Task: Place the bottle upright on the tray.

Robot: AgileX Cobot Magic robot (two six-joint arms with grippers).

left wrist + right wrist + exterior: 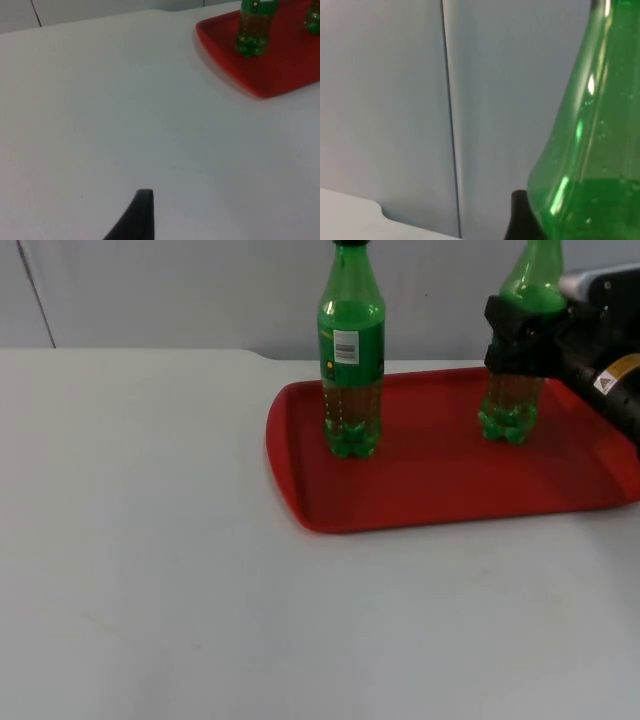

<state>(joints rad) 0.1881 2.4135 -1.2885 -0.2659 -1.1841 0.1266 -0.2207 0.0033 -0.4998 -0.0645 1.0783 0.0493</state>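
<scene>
Upright, two bottles (351,360) occupy the red tray (440,495); right end effector (520,340) pinching one.

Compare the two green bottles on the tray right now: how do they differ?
The left bottle stands free near the red tray's left end; the right bottle is gripped around its middle by the right gripper. The left bottle's white label shows; the right bottle's middle is hidden by the gripper. Both are green, upright, with bases on the tray. The left gripper waits over the table.
</scene>
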